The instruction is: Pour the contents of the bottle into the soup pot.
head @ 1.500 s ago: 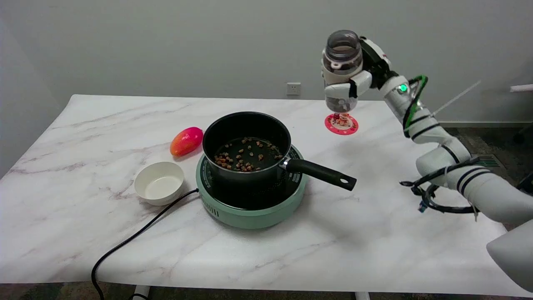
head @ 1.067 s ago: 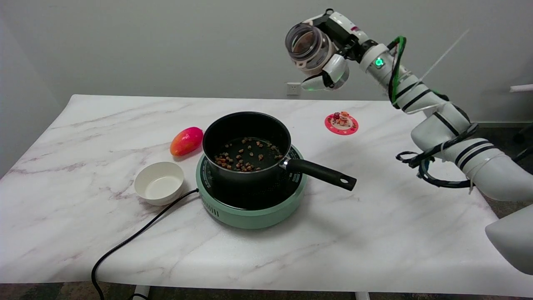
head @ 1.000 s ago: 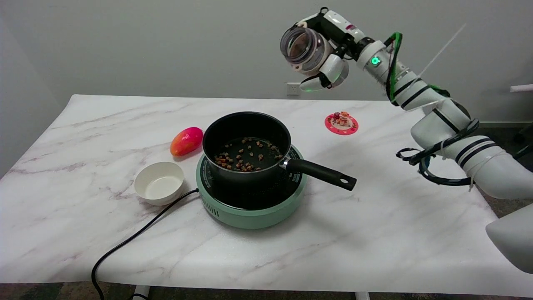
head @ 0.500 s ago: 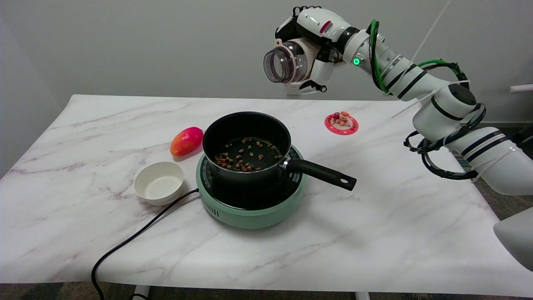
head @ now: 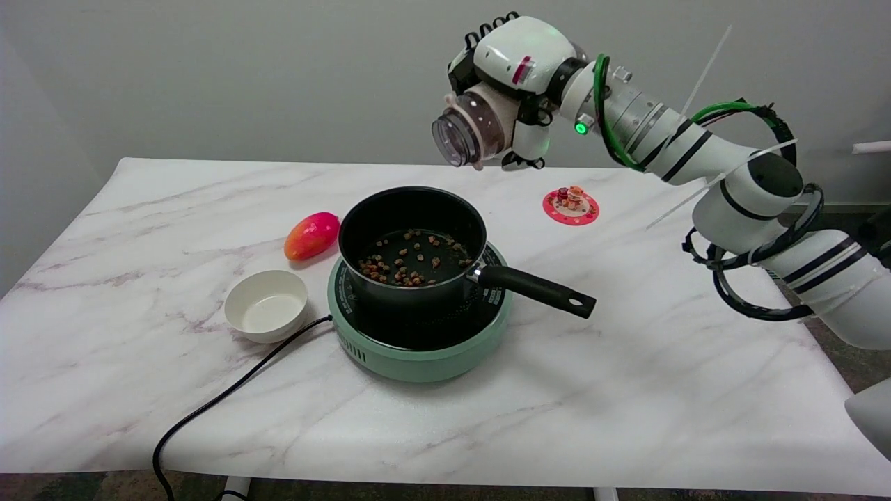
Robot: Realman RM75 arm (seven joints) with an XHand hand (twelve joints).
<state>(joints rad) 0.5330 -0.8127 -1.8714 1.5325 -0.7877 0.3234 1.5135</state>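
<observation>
Head view: marble table [head: 626, 390], spread below the right hand [head: 518, 66]. Green hotplate [head: 418, 358], down and left of the hand, black cord at its left. Black soup pot [head: 411, 229] on the hotplate, brown pieces on its bottom, handle toward the right. Clear bottle [head: 470, 129], grasped in the hand's curled fingers, tipped with its open mouth down-left, high above the pot's right rim. White bowl [head: 266, 305], far lower left. Mango [head: 311, 236], left of the pot. Pink coaster [head: 571, 205], below the hand, small figures on it.
</observation>
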